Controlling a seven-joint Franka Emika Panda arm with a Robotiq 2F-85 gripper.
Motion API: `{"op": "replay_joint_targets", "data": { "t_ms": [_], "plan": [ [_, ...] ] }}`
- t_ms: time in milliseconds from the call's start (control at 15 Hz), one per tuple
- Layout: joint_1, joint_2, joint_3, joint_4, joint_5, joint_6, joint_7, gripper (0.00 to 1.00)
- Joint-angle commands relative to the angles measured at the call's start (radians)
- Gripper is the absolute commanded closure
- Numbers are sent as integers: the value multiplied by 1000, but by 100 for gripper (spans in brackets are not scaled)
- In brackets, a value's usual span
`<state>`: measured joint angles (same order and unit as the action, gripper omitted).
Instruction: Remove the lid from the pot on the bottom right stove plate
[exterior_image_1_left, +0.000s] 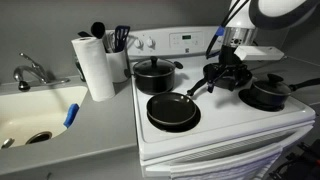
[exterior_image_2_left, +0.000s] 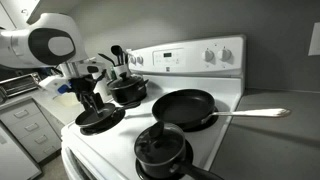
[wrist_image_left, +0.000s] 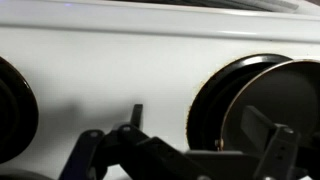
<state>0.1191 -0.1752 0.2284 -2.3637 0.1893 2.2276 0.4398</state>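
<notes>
The black pot with its lid (exterior_image_1_left: 266, 90) stands on the front right stove plate and shows nearest the camera in an exterior view (exterior_image_2_left: 160, 148). The lid sits on the pot. My gripper (exterior_image_1_left: 217, 78) hangs open and empty over the middle of the white stove top, to the left of that pot and apart from it. It also shows in an exterior view (exterior_image_2_left: 92, 100). In the wrist view my left dark finger is over bare white stove surface, the right one over a dark round pan or pot (wrist_image_left: 265, 105) on a burner to the right.
A second lidded pot (exterior_image_1_left: 153, 72) stands at the back left and an empty black frying pan (exterior_image_1_left: 172, 110) at the front left. A large pan (exterior_image_2_left: 185, 105) has a long silver handle. A paper towel roll (exterior_image_1_left: 95, 65) and a sink (exterior_image_1_left: 35, 115) lie to the left.
</notes>
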Motion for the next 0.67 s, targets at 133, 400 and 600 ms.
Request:
{"op": "replay_joint_targets", "data": {
  "t_ms": [133, 400, 600],
  "plan": [
    [11, 6, -13, 1, 4, 8, -3, 0],
    [6, -7, -13, -1, -18, -15, 10, 0],
    [2, -45, -14, -6, -54, -73, 25, 0]
  ]
}}
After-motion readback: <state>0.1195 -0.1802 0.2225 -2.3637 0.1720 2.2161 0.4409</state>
